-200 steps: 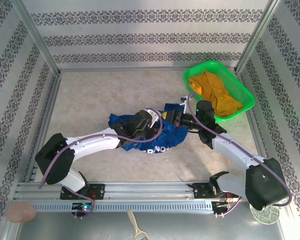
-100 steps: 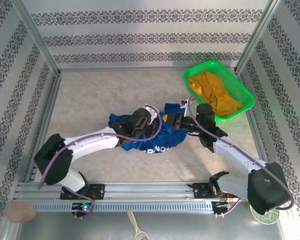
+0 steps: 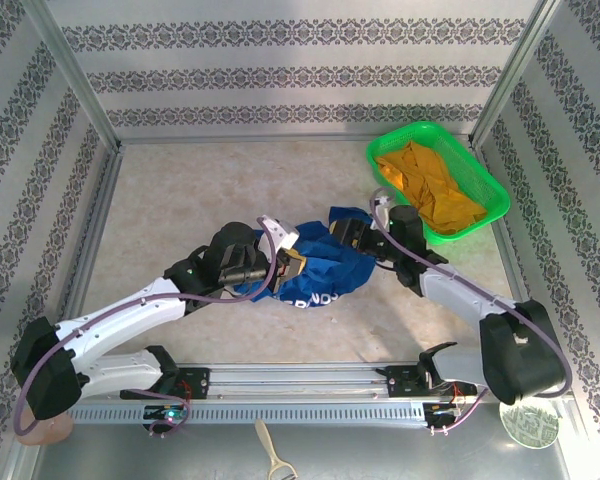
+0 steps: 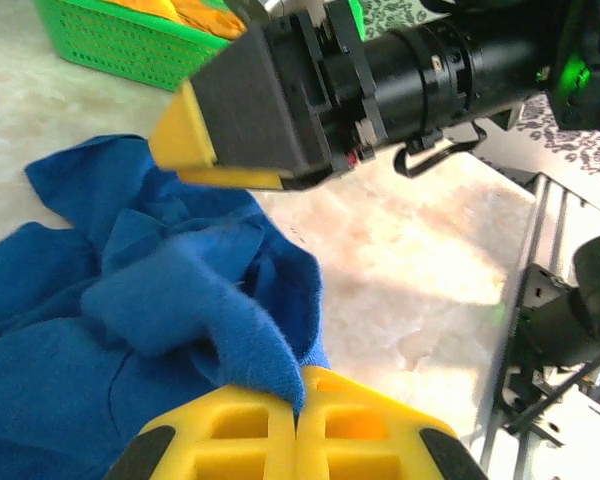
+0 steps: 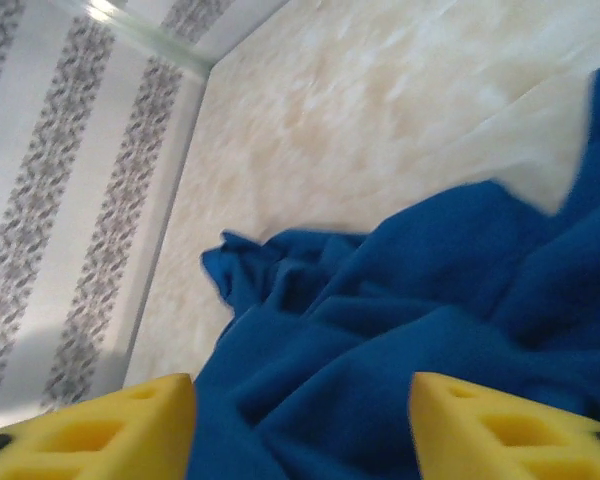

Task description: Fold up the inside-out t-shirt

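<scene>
The inside-out t-shirt [image 3: 325, 272] lies crumpled in a royal-blue heap at the table's middle, white lettering showing along its near edge. My left gripper [image 3: 291, 263] is at the heap's left side. In the left wrist view it [image 4: 298, 400] is shut on a raised fold of the t-shirt [image 4: 180, 290]. My right gripper [image 3: 346, 236] hovers at the heap's far right side, and the left wrist view shows it [image 4: 195, 140] just above the cloth. In the right wrist view its yellow fingers [image 5: 115, 420] stand apart, open, with the t-shirt [image 5: 430, 330] spread below them.
A green basket [image 3: 500, 196] holding an orange-yellow garment [image 3: 430, 185] sits at the back right, close behind the right arm. Patterned walls enclose the table on three sides. A metal rail [image 3: 300, 385] runs along the near edge.
The left gripper shut on a fold of the shirt and lifted it. The right gripper opened and let go of the cloth.
</scene>
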Robot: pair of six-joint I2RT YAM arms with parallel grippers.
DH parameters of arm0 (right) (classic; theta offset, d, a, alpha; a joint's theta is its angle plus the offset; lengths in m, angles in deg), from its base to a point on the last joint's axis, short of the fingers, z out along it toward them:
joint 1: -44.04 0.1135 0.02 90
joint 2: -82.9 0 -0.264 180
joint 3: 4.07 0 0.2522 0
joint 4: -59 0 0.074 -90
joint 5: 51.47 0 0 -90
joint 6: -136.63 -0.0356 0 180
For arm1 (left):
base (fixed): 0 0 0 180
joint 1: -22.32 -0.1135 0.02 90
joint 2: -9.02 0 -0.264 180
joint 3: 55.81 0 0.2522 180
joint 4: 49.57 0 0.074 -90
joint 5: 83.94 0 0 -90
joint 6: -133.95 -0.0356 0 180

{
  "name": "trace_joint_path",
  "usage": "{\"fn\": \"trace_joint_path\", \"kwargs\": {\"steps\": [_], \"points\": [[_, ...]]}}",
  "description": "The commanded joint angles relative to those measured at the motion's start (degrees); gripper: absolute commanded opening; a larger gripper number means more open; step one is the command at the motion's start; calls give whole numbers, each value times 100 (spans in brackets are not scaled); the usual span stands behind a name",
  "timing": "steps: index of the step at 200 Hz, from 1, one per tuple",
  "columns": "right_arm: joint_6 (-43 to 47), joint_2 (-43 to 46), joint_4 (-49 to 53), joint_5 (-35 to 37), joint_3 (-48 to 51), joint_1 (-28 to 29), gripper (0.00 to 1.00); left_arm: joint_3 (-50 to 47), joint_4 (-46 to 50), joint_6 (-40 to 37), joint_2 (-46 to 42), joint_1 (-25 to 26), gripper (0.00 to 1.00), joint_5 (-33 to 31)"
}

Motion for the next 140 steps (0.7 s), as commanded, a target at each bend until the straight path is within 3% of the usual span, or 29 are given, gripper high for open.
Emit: {"fn": "trace_joint_path", "kwargs": {"steps": [1, 31, 53, 106, 140], "points": [[147, 835, 435, 347, 72, -46, 65, -1, -387, 214, -69, -35, 0, 398], [807, 2080, 1434, 233, 112, 190, 64, 67, -514, 247, 17, -43, 0, 424], [1437, 2469, 1944, 78, 43, 493, 67, 168, -472, 229, 88, -35, 0, 482], [2407, 1820, 1945, -255, -361, 1264, 67, 339, -383, 209, 126, -35, 0, 541], [2633, 1439, 1892, -253, -598, 1556, 62, 445, -368, 247, 181, -36, 0, 594]]}}
